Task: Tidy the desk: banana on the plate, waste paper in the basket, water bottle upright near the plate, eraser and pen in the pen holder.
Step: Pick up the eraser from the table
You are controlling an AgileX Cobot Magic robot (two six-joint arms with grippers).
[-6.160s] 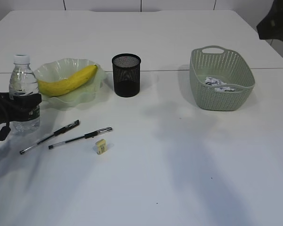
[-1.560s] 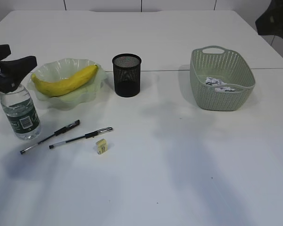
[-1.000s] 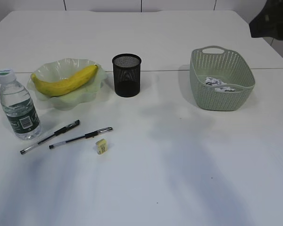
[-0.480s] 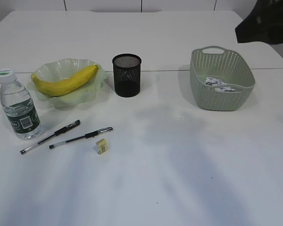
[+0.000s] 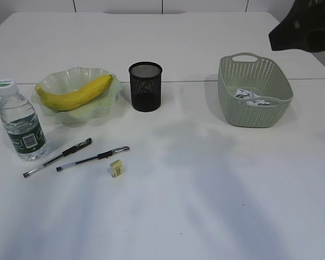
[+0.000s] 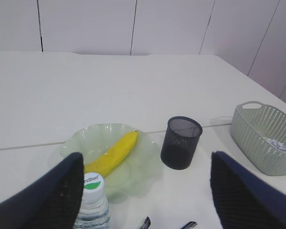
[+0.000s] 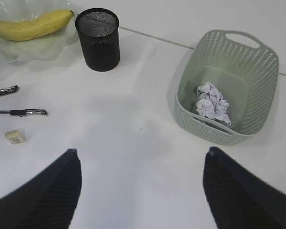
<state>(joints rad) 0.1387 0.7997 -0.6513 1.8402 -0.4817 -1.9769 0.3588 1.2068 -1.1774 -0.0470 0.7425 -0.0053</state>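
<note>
Pens [image 5: 76, 157] and eraser [image 5: 116, 168] are lying on the desk [image 5: 206, 189] beside the upright water bottle [image 5: 20, 123] (banana [image 5: 73, 95] plated), while both grippers, left [image 6: 143, 191] and right [image 7: 140, 191], are hanging wide open, gripping nothing.

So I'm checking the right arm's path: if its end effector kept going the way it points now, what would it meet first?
Most likely bare desk. The open right end effector points down at empty white surface between the eraser and the basket, though depth is hard to judge.
</note>
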